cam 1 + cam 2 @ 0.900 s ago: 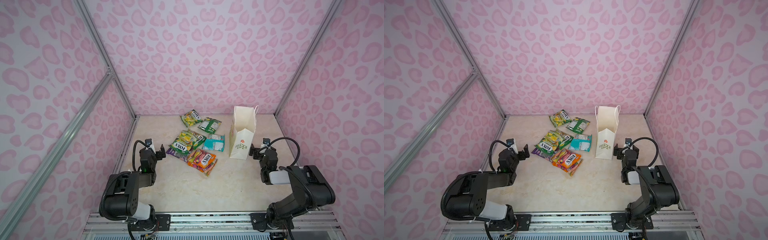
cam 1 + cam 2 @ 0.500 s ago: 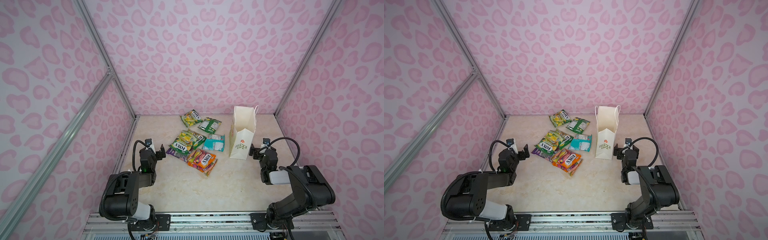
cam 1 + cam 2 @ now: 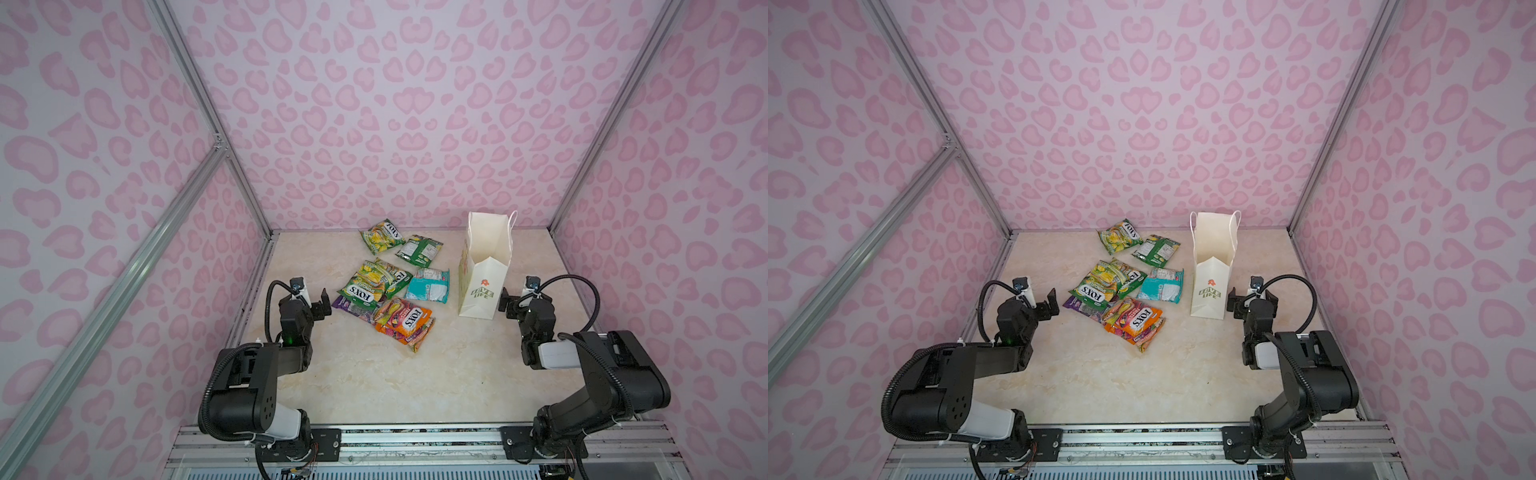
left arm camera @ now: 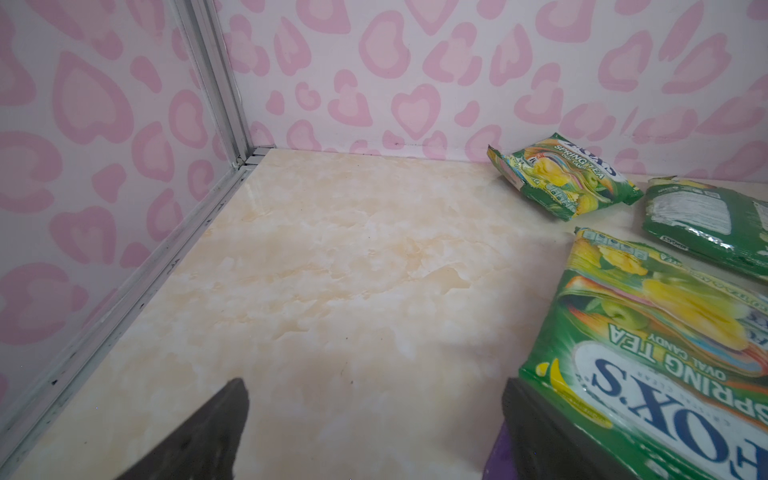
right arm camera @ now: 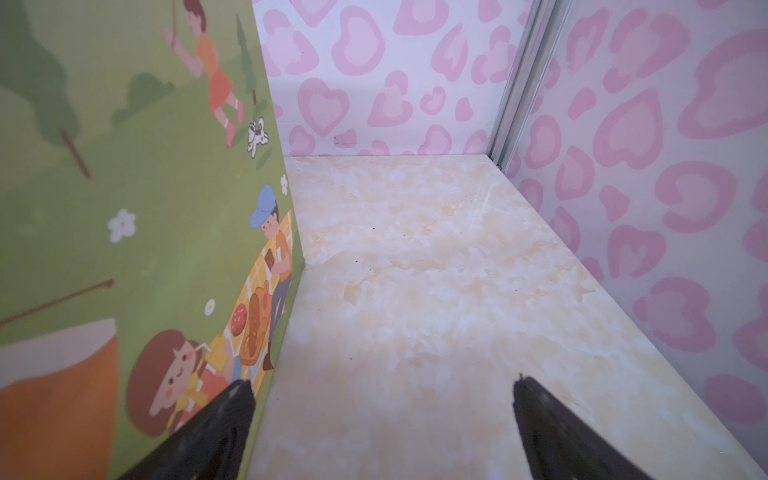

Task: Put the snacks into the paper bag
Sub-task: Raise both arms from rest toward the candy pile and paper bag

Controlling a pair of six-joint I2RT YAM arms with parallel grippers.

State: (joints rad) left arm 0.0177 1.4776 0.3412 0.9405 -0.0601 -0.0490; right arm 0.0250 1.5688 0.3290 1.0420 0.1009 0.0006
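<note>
- left gripper (image 4: 374, 395) wide open, holding nothing, just left of the snacks (image 3: 365, 286)
- right gripper (image 5: 380, 388) same deal, gaping and empty, right beside the upright paper bag (image 3: 484, 274)

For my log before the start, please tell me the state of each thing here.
paper bag: upright, mouth open, no packet seen inside.
snacks: lying on the table, outside the bag, some overlapping.
left gripper: open, empty.
right gripper: open, empty.
</note>
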